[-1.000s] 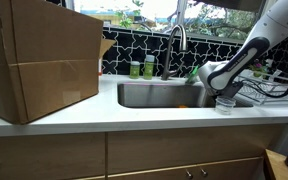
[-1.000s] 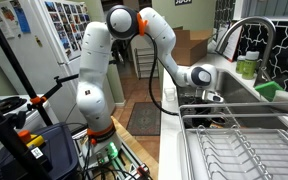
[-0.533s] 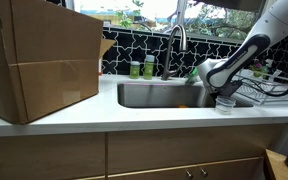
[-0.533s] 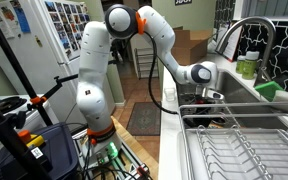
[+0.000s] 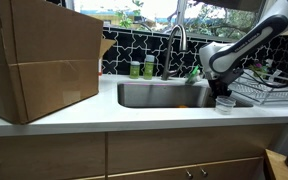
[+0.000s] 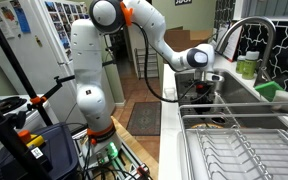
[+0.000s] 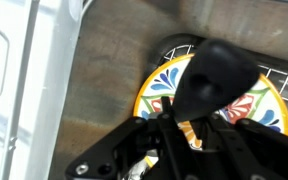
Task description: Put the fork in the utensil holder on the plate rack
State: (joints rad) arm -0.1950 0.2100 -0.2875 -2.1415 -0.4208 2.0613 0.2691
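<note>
The Panda arm's gripper (image 5: 222,93) hangs in the sink (image 5: 154,96) at the basin's end nearest the plate rack (image 5: 274,95), still just below the desk's surface and not yet high enough for the load to travel across without catching the basin wall. In the wrist view its jaws stand narrow, pinched on a thin dark shaft that widens into a rounded black shape; this is judged to be the fork (image 7: 216,72), held near one end, though blur leaves the tines unseen. Directly beneath lies a brightly painted plate (image 7: 259,105) on a wire grid at the bottom of the basin. A small clear cup (image 5: 225,104) stands on the desk's front edge just beside the gripper; it is not the target and is near enough to be knocked. The silver wire rack fills the far end of the desk beyond it, empty slots showing in both exterior views. The utensil holder cannot be picked out with certainty. A large cardboard box (image 5: 39,60) occupies the opposite end of the desk, well apart. What remains appears to be the rest of the lift, the carry to the rack, then the drop.
</note>
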